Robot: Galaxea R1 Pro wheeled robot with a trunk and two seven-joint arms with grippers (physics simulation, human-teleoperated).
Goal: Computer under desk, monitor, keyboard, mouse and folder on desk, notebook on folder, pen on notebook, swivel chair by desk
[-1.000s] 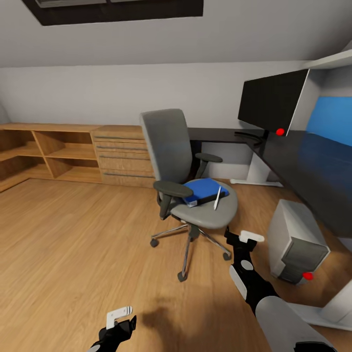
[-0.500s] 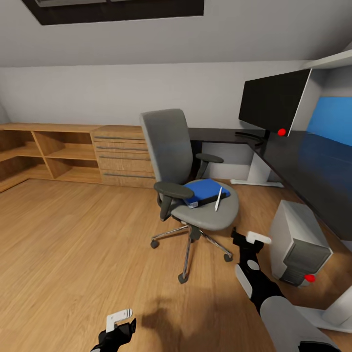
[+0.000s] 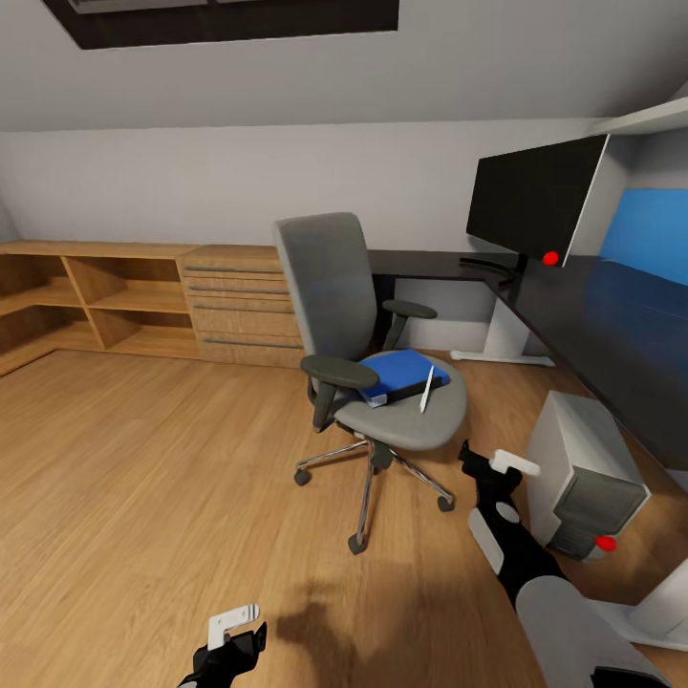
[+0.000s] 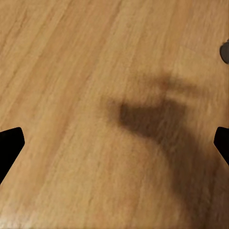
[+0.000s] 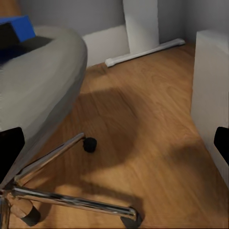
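The grey swivel chair (image 3: 330, 277) stands on the floor left of the black desk (image 3: 592, 315). On its seat lies the blue folder (image 3: 401, 371) with a dark slab along its front edge; whether that is the notebook I cannot tell. The white pen (image 3: 426, 388) leans off the folder onto the seat. The monitor (image 3: 530, 201) stands on the desk's corner. The grey computer (image 3: 578, 473) sits on the floor at the desk's edge. My right gripper (image 3: 492, 462) is open, low between the chair's base (image 5: 71, 200) and the computer. My left gripper (image 3: 234, 626) hangs open over bare floor.
A light wooden dresser and open shelves (image 3: 143, 296) line the back wall at left. A blue wall panel (image 3: 650, 234) sits behind the desk. A white desk foot (image 3: 502, 355) lies on the floor behind the chair. Wide wooden floor (image 3: 143, 478) stretches left.
My right gripper has drifted a little right in the head view, nearer the computer. The head view shifted slightly. Chair, folder and pen have not moved.
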